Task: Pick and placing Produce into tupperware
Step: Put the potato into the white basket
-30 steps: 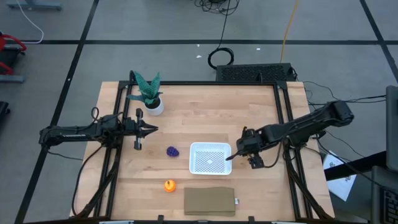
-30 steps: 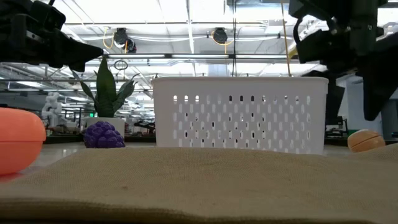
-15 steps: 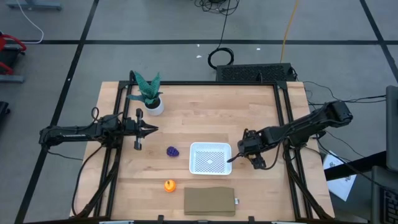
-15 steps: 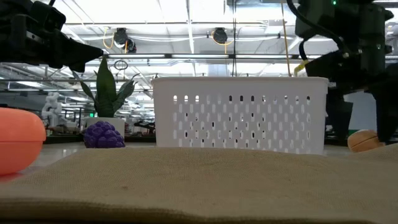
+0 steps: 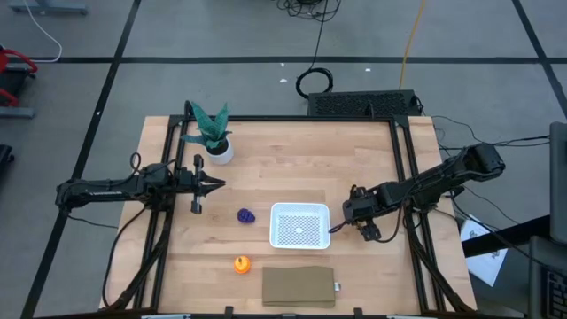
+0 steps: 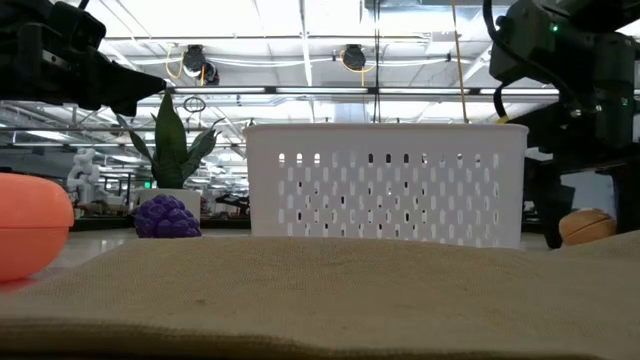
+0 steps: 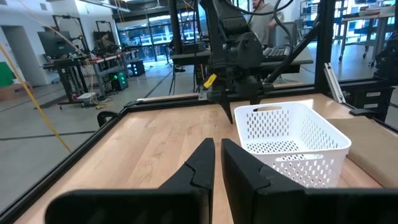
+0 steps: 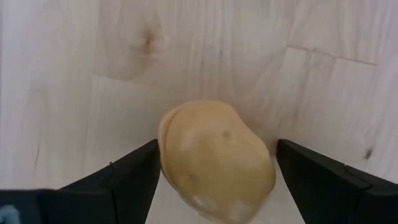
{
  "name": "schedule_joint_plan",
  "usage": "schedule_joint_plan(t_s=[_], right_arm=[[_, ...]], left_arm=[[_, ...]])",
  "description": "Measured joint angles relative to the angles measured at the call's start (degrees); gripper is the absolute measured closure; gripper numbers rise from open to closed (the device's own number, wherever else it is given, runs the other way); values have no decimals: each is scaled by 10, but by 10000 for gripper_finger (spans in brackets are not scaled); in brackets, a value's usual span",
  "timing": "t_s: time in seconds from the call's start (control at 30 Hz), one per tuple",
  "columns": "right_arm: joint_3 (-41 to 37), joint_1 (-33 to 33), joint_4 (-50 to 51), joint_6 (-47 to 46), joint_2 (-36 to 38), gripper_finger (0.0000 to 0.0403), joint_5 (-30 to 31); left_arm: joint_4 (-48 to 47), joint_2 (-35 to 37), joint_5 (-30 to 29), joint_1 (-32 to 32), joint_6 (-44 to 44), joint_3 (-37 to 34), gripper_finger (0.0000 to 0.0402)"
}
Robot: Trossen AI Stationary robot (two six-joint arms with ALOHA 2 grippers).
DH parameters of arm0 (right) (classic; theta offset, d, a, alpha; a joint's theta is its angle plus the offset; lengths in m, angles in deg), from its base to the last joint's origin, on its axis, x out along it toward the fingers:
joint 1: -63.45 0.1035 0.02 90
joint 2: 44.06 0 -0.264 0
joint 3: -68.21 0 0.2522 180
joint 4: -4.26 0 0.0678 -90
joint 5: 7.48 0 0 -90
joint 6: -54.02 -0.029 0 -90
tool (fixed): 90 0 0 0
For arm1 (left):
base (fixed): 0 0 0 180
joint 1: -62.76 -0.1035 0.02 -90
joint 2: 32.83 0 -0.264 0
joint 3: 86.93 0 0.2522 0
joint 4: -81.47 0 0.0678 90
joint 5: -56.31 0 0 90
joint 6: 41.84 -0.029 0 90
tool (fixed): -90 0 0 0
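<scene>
Produce is scattered around the white tupperware [image 5: 299,224], which serves as the landmark: the tan-yellow lump [image 8: 214,160] lies on the wood just beside the container's right wall, the purple cluster [image 5: 246,215] just off its left side, and the orange ball [image 5: 241,263] near its front-left corner. Nothing shows inside the container yet.

The step in hand looks like the first pick. The right gripper [image 8: 214,180] hangs low over the lump with its fingers spread wide, one on each side and neither clearly touching it. The next move likely calls for closing on the lump, lifting it, and carrying it over the container's wall.

The left gripper [image 7: 217,163] waits well to the left of the container, fingers nearly together and holding nothing.

The lump is smooth, rounded and slightly lopsided, so it could roll under an uneven squeeze. The cluster is knobbly, the ball smooth. The container is perforated rigid plastic with rounded corners
</scene>
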Motion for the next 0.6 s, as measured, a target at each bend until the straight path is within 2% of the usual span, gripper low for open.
schedule_joint_plan(t_s=[0.4, 0.6], right_arm=[[-1, 10, -16, 124, -1, 114, 1], [-1, 15, -24, 119, -2, 127, 2]], left_arm=[[0, 0, 0, 0, -3, 0, 371], [0, 0, 0, 0, -4, 0, 371]])
